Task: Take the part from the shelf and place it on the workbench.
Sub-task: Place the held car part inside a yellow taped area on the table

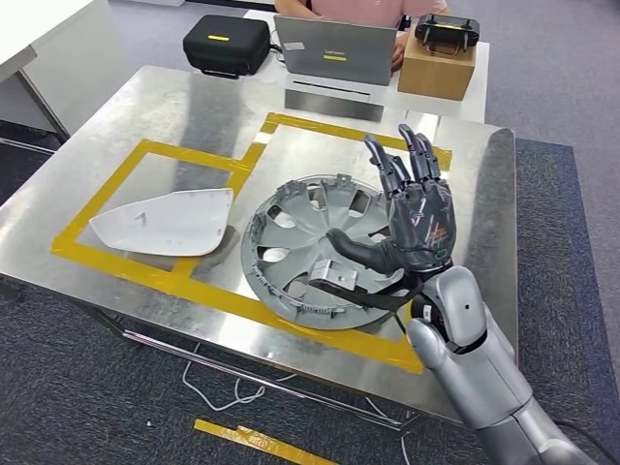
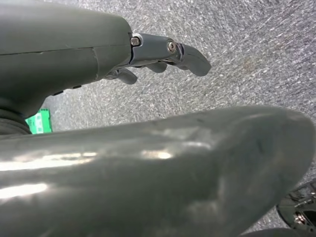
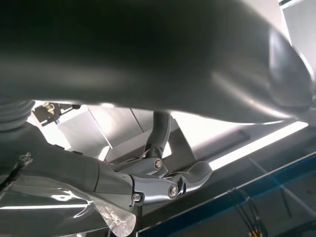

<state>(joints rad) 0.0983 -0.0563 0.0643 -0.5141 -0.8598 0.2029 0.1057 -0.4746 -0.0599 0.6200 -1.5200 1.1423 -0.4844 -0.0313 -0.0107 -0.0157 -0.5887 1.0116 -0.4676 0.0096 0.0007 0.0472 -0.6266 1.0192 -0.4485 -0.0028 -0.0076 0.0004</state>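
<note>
Two parts lie on the surface (image 1: 87,126): a hubcap (image 1: 307,242) inside the yellow tape and a white panel (image 1: 165,223) beside it; I judge the placing done; my right robot hand (image 1: 410,218) hovers over the hubcap, released, fingers spread; my left robot hand (image 2: 164,52) hangs over carpet, grasping nothing

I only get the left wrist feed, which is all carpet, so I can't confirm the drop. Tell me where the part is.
Observer: The grey wheel cover lies flat on the metal workbench, inside the yellow tape outline.
Operator: Report the right hand.
Observer: The right hand holds nothing; its fingers are spread over the cover's right edge.
Operator: Name anything else on the bench.
Observer: A white panel lies beside the cover, on its left, in its own taped box.
</note>
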